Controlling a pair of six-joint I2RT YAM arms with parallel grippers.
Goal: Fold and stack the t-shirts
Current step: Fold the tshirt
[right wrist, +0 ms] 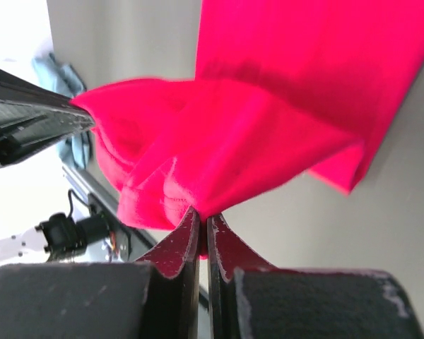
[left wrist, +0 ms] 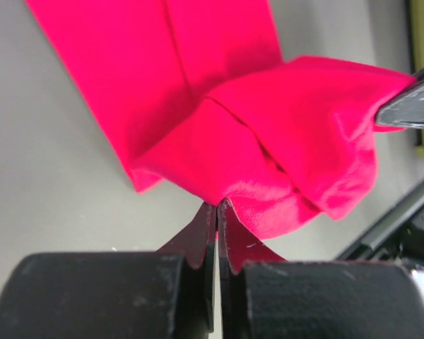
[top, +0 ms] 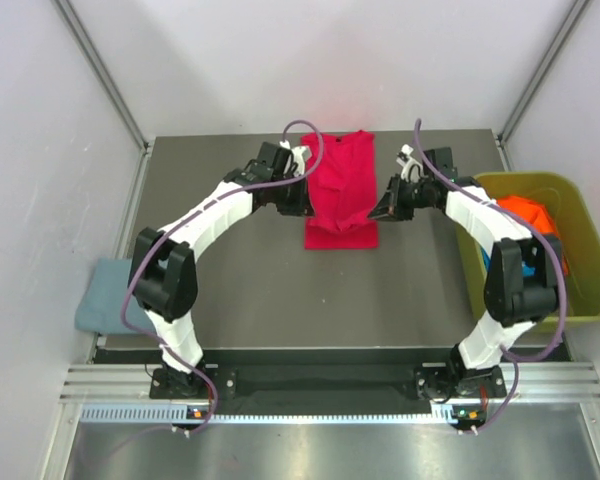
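Grey matte tabletop (top: 240,290) fills the middle of the overhead view, with plain white walls on three sides. You have two arms and two grippers in play.

Count four t-shirts:
- One crimson t-shirt (top: 342,180) lies at upper centre of the table, its collar end close to the far edge.
- One grey-blue t-shirt (top: 102,295) lies neatly folded at the left of the frame, just beside the table's left edge.
- One orange t-shirt (top: 525,212) is bunched inside the single olive-green bin (top: 528,179) at the right.
- A sliver of turquoise cloth (top: 529,268) shows in the bin by the right arm's elbow.

Your left gripper (left wrist: 217,208) has its fingers pressed together, pinching the crimson shirt's left side. Your right gripper (right wrist: 203,215) pinches the opposite side the same way. Between them the soft cloth is gathered into loose, rounded folds raised off the table, and its long side edges look turned in.

Below the shirt, bare table runs down to the arm bases. The bin crowds the right edge.
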